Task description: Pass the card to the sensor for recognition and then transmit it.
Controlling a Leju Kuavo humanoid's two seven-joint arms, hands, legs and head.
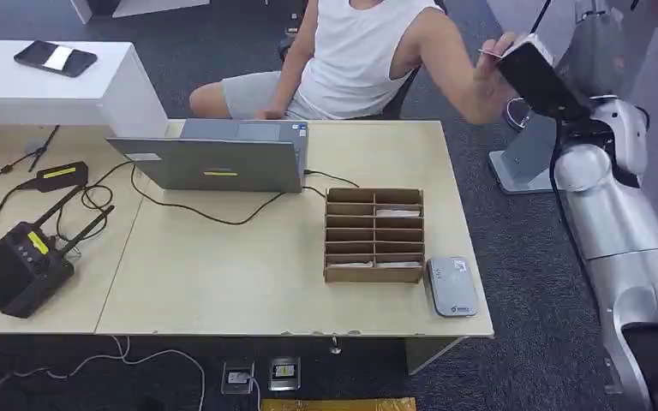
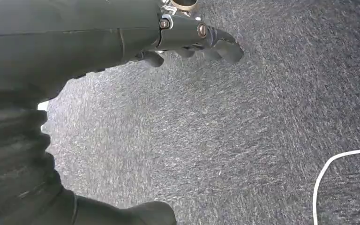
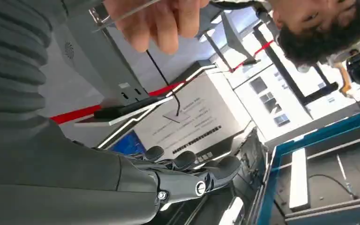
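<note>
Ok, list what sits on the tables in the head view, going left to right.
Black phone → black box with antennas → grey laptop → cardboard slotted tray → grey card sensor.

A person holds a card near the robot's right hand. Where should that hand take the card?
Probably its free end, coming from the side away from the person's fingers. The card is thin and flat, so the right hand should pinch its faces.
</note>
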